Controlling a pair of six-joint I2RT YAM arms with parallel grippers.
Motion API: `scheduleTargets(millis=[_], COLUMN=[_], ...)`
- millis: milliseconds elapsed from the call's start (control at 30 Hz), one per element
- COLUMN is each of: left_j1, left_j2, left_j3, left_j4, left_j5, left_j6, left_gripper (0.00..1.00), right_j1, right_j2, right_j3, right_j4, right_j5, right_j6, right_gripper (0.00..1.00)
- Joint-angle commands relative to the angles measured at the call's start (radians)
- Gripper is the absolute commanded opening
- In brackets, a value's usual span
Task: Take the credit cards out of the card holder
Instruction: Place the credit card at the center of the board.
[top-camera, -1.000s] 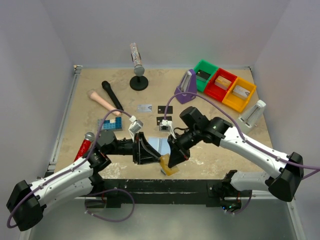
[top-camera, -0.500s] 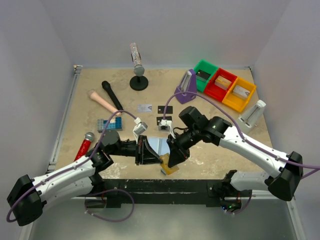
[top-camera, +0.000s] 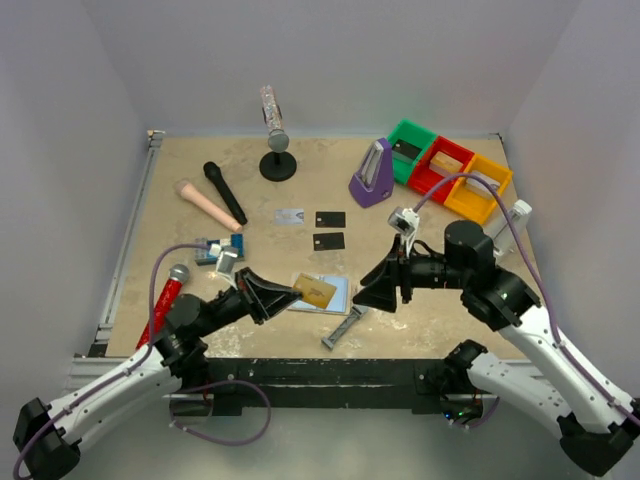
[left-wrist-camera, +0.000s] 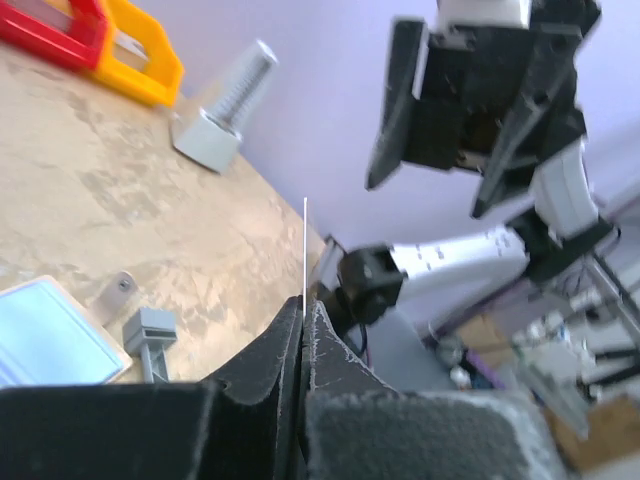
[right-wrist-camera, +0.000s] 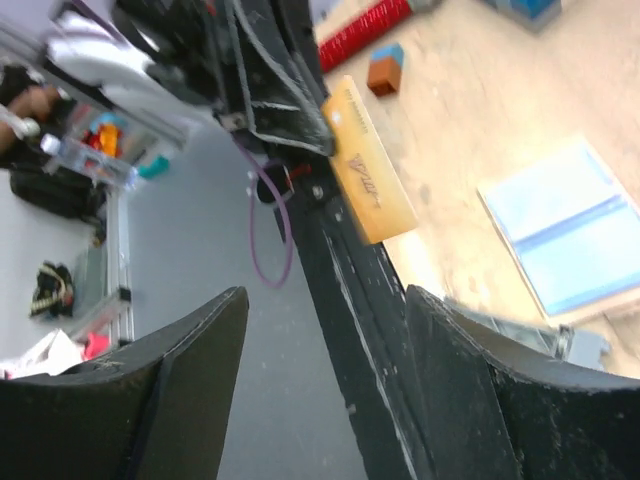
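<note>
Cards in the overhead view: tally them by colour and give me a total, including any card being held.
Silver-grey card: 1
Black cards: 2
Gold card, pinched by the left gripper: 1
Total: 4

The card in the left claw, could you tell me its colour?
Golden tan card, clearest in the right wrist view.
</note>
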Motion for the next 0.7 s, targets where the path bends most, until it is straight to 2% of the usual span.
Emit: scheduleTargets(millis=[0, 200, 300, 533, 667], left_j1=[0.004, 0.004, 0.004, 0.004, 0.004], left_j2=[-0.075, -0.040, -0.017, 0.031, 0.045], left_j3=[-0.117, -0.128, -0.143, -0.152, -0.145], left_j4=[0.232, 0.361, 0.414, 0.473, 0.474], left_j5=[-0.284, -0.275, -0.275, -0.267, -0.268], left_j6=[-0.155, -0.156, -0.180, -0.202, -0.203], left_gripper=[0.00, 0.00, 0.00, 0.00, 0.00], right_j1=[-0.001, -0.001, 0.001, 0.017, 0.048], right_j2=[-0.012, 0.051, 0.102, 0.145, 0.174], right_j3=[-0.103, -0.251, -0.258, -0.248, -0.208], right_j4=[0.252, 0.615, 0.705, 0.789, 0.754], right_j5=[0.067, 0.043, 0.021, 0.003, -0.005], right_j6=[0.191, 0.447, 0.503, 0.547, 0.523], right_gripper=[0.69, 0.70, 0.71, 0.68, 0.66])
